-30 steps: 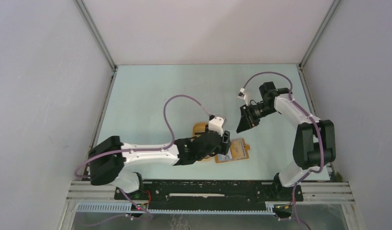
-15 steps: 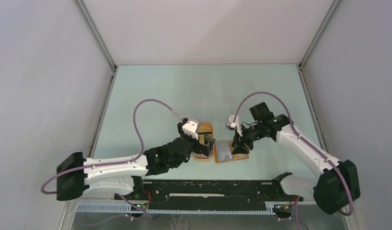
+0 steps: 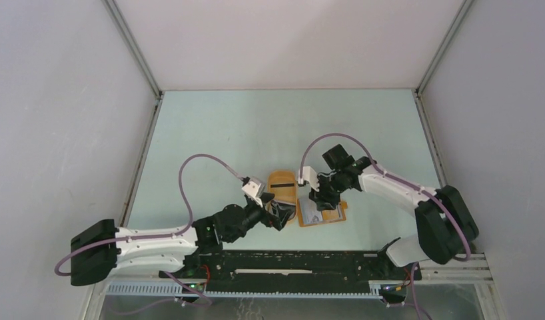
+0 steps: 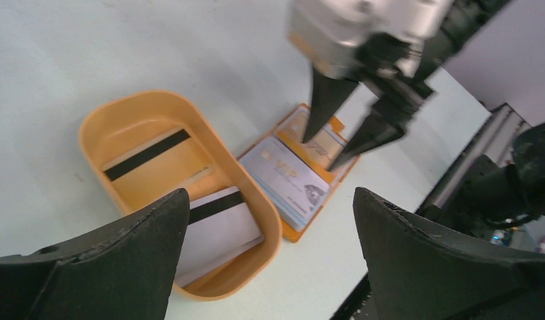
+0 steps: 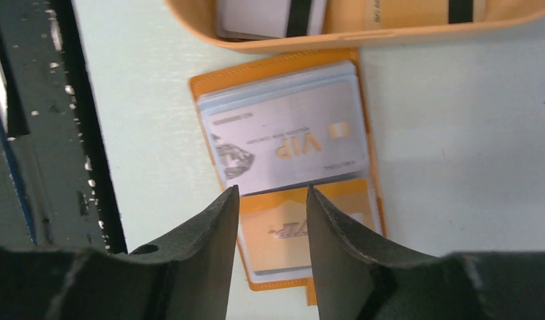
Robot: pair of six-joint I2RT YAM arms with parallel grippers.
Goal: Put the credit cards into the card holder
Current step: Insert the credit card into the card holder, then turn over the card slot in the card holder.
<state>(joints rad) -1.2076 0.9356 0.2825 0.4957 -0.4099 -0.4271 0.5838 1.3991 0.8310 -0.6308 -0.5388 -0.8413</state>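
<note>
The card holder (image 3: 333, 215) lies open and flat by the near edge, also in the right wrist view (image 5: 210, 87). A pale grey-blue VIP credit card (image 5: 283, 143) lies on top of a small stack on one half; another card (image 5: 296, 230) sits in the slot of the other half. A white card with a black stripe (image 4: 220, 223) lies in the oval orange tray (image 4: 270, 220). My right gripper (image 5: 271, 190) hovers over the holder's middle, jaws parted and empty. My left gripper (image 4: 270, 193) is wide open and empty, above the tray's near end.
A tan card with a black stripe (image 4: 150, 157) also lies in the tray. The tray (image 3: 281, 179) touches the holder's left side. The black rail (image 3: 290, 261) runs along the near edge, close to the holder. Side walls enclose the table.
My right gripper came down from the back right onto the card holder and then shifted a little left. My left arm drew back to the left, to above the tray's near end.
</note>
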